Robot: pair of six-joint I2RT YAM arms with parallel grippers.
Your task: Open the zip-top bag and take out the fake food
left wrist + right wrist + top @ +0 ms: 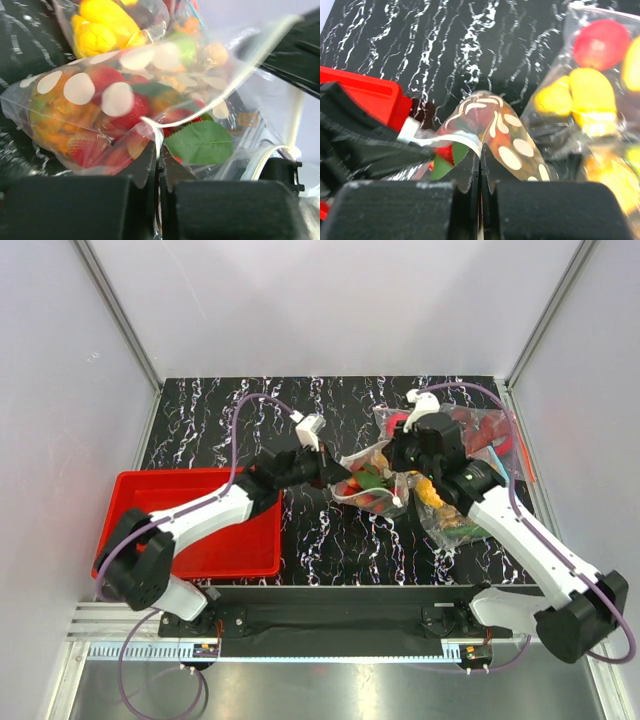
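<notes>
The zip-top bag (368, 490) is near the middle of the desk (200, 430), a little toward its right edge; the left gripper (159, 165) is pinched tight on one lip of its mouth; the right gripper (480, 167) is clamped on the opposite lip; the fake food (120, 105) lies inside.

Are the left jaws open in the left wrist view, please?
No, the left jaws are closed, pinching the zip-top bag.

Clear zip-top bag (372, 490) between left gripper (336, 472) and right gripper (402, 480), red tray (230, 540) at far left
</notes>
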